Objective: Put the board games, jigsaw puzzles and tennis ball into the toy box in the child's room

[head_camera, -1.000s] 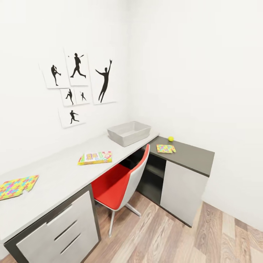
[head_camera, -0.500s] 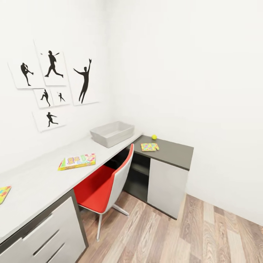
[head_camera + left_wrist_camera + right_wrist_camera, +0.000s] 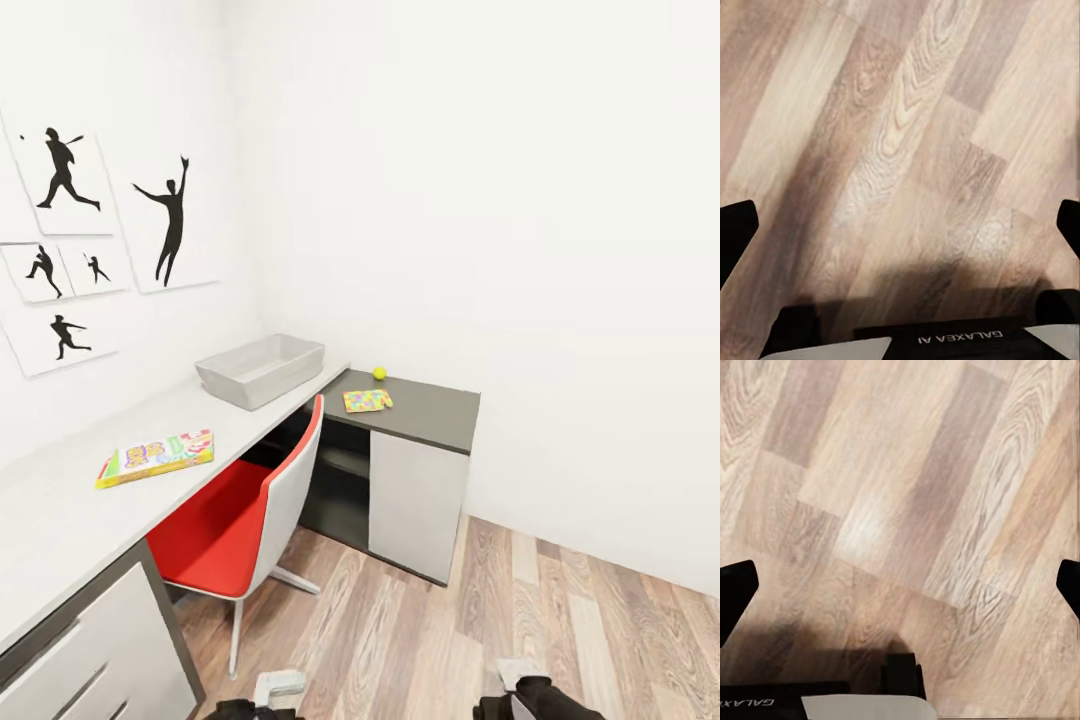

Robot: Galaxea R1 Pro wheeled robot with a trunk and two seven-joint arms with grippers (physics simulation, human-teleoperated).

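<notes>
The light grey toy box (image 3: 262, 368) stands at the far end of the table's light top (image 3: 60, 510), against the wall. A yellow, green and red board game (image 3: 155, 457) lies flat on that top, nearer to me. On the dark wing (image 3: 435, 408) rest one multicoloured jigsaw puzzle (image 3: 367, 400) and, just behind it, the tennis ball (image 3: 379, 373). The bed is out of view. My left gripper (image 3: 900, 229) and right gripper (image 3: 900, 585) both hang open over the plank floor, holding nothing.
A red and white chair (image 3: 245, 505) is tucked under the table between the white drawers (image 3: 80, 660) and the wing's white cabinet door (image 3: 415, 490). Baseball silhouette pictures (image 3: 170, 215) hang on the left wall. Wood floor (image 3: 560, 640) spreads to the right.
The camera has swung right, so the whole scene has slid left; the puzzle on the near left of the table has left the picture. Parts of my arms now show at the bottom edge.
</notes>
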